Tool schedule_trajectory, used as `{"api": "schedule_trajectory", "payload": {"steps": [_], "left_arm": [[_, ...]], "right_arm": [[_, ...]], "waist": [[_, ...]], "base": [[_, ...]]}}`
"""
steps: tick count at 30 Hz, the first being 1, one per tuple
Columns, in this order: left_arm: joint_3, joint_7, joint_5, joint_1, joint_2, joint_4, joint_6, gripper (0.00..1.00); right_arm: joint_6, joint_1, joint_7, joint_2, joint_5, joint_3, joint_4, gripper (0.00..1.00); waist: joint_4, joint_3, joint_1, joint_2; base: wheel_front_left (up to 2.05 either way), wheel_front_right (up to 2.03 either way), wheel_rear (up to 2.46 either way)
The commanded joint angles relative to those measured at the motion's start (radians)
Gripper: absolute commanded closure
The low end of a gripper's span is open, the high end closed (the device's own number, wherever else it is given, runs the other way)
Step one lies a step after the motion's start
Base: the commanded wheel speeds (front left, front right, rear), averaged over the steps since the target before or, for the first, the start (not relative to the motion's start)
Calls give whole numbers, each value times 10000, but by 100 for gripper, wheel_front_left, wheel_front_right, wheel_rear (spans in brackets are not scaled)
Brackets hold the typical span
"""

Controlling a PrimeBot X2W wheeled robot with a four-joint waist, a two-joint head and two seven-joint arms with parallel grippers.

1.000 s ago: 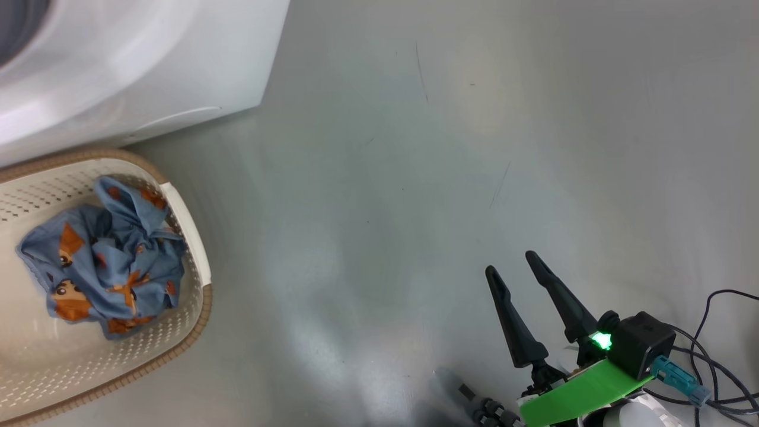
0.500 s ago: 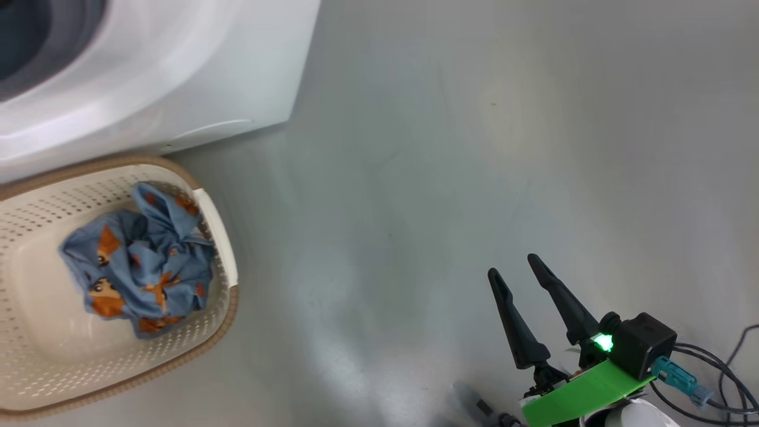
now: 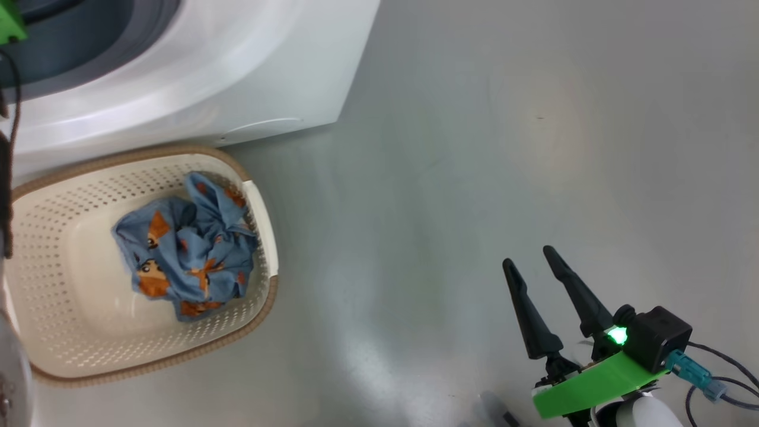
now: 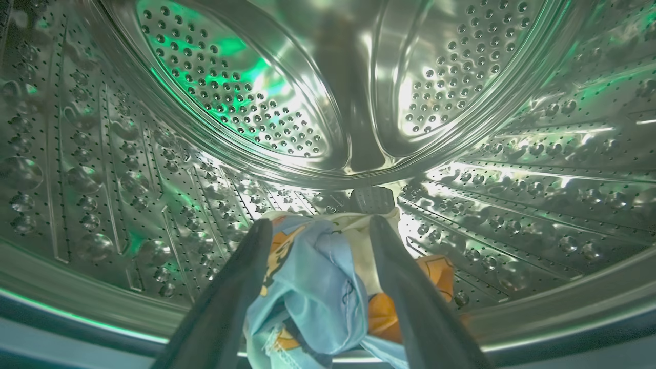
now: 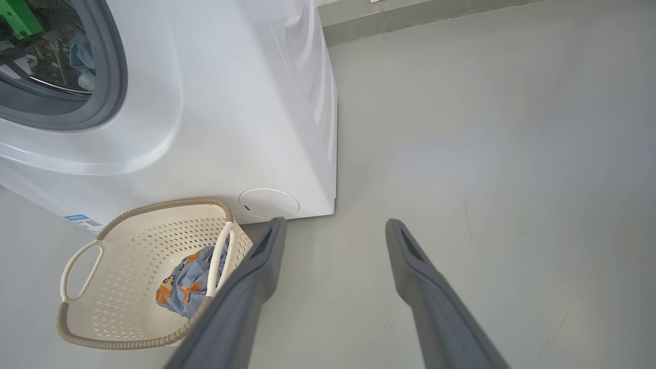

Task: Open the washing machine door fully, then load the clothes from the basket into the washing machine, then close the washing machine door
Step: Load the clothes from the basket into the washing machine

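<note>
My left gripper (image 4: pixel 320 223) is inside the perforated steel drum (image 4: pixel 246 102) of the washing machine (image 3: pixel 237 77), open. A cream and light blue garment (image 4: pixel 318 287) with orange print lies between its spread fingers. Its green mount (image 3: pixel 9 24) shows at the machine's opening. A blue garment (image 3: pixel 190 255) with orange patterns lies bunched in the cream basket (image 3: pixel 261 320) in front of the machine (image 5: pixel 230 102). My right gripper (image 3: pixel 529 256) hangs open and empty over bare floor, well right of the basket (image 5: pixel 164 205). I cannot make out the washing machine door.
Grey floor (image 3: pixel 474 148) stretches to the right of the machine. Dark cables (image 3: pixel 723 379) trail by my right wrist. A round filter cover (image 5: pixel 269 203) and a blue label (image 5: pixel 82 221) sit low on the machine's front. A wall base (image 5: pixel 410 20) runs behind.
The head view has swung, so the basket and the machine now sit further right and the left arm's green mount has come into it. The right gripper keeps its pose.
</note>
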Motion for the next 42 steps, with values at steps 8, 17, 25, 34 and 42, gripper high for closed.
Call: {"api": "schedule_trajectory", "payload": {"steps": [8,17,25,34,42], "left_arm": [[-75,-142,-169,929,70,-1228,-341,0],[-22,-145,-530,2599,-292,-3149,-652,0],[-178,-142,-683,4480,-505,-5152,-818,0],[-276,-76,-876,6781,-621,-7252,-730,0],[-337,-97,-1170,9349,-853,-8850,-647,0]], "right_arm": [[16,-214,-48,-56,-39,-40,-202,0],[16,-273,-48,-91,-76,-226,-214,0],[16,-294,-48,-142,-92,-341,-219,0],[16,-266,-48,-225,-142,-423,-235,0],[16,-64,-48,-402,-121,-611,-215,0]], "waist": [[555,28,0,-1],[1040,-49,0,-1],[1373,-205,0,-1],[1629,-479,0,-1],[1875,-1131,0,-1]], "base": [[0,0,0],[0,0,0],[0,0,0],[0,0,0],[0,0,0]]}}
